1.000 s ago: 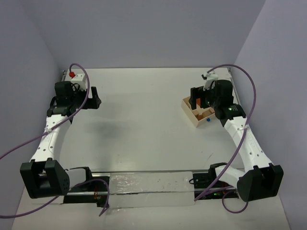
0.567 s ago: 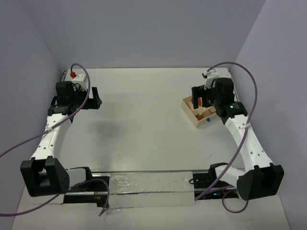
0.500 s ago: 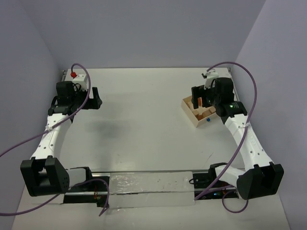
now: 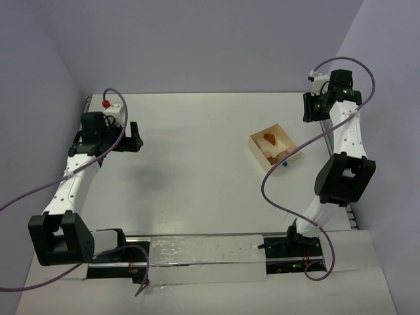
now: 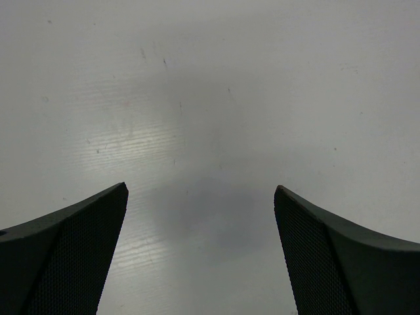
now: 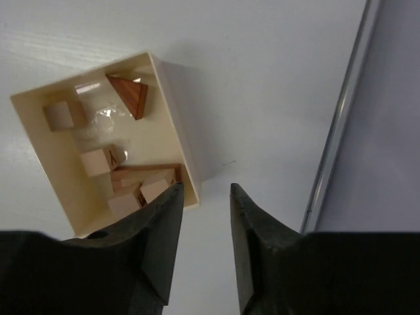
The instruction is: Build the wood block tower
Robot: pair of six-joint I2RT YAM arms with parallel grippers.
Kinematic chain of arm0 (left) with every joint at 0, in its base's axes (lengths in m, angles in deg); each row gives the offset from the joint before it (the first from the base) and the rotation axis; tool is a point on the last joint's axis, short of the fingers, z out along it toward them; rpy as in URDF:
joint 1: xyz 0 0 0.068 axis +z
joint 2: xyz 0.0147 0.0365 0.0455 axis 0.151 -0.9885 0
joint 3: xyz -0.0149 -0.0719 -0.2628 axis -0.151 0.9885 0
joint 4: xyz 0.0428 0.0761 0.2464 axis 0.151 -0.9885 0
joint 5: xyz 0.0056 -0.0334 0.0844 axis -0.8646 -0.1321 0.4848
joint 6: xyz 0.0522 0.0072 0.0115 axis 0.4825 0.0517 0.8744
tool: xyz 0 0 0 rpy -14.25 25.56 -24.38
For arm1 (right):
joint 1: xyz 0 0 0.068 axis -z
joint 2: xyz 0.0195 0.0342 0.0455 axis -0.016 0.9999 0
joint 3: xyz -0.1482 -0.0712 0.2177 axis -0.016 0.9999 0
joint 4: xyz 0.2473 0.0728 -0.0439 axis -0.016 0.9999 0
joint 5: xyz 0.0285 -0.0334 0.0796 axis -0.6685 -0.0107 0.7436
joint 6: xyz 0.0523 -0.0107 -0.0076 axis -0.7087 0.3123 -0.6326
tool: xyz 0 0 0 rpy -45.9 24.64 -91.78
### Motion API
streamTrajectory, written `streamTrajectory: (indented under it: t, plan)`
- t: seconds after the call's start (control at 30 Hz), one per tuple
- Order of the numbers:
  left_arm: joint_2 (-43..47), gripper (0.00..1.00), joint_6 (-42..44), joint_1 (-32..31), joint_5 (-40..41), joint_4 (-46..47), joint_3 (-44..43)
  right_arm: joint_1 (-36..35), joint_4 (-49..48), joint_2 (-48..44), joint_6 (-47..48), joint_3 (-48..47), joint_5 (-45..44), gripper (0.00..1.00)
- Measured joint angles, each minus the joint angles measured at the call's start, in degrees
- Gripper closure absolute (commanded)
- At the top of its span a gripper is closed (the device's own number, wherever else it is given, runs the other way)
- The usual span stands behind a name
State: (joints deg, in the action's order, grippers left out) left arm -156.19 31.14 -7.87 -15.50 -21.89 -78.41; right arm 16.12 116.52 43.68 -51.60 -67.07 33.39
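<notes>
Daylight is showing between the tips of my right pincer [image 6: 205, 190]: the jaws are standing narrowed, not closed, and gripping nothing. Below and ahead of those tips, off toward the left finger, the pale box [image 6: 172, 111] is lying on the worktop [image 6: 262, 79]. The wood blocks [image 6: 154, 190] are all sitting loose inside it: a reddish-brown wedge [image 6: 129, 96] at the side farthest from the tips, tan cubes [image 6: 97, 161] scattered about, and a reddish-brown piece [image 6: 146, 174] by the corner nearest them. They are looking small and clean-edged, with several crowding together in that near corner. No tower is standing anywhere I am seeing, so I am judging the job to be at its first pick. Next I am needing to swing over the box, spread the jaws, and come down on a cube standing free of its neighbours. My left pincer [image 5: 200, 189] is hanging wide open over the worktop, holding nothing, well apart from the box.
</notes>
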Motion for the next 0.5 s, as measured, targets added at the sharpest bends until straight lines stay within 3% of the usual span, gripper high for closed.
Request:
streamTrajectory:
  t: [0.3, 0.5]
  plan:
    - [-1.26, 0.01, 0.39, 0.0, -0.01, -0.06, 0.0, -0.79, 11.21, 7.17, 7.59, -5.63, 3.37, 0.6]
    - [-1.9, 0.01, 0.4, 0.0, 0.0, -0.07, 0.0, -1.52, 12.71, 10.2, 8.54, -4.79, 5.03, 0.6]
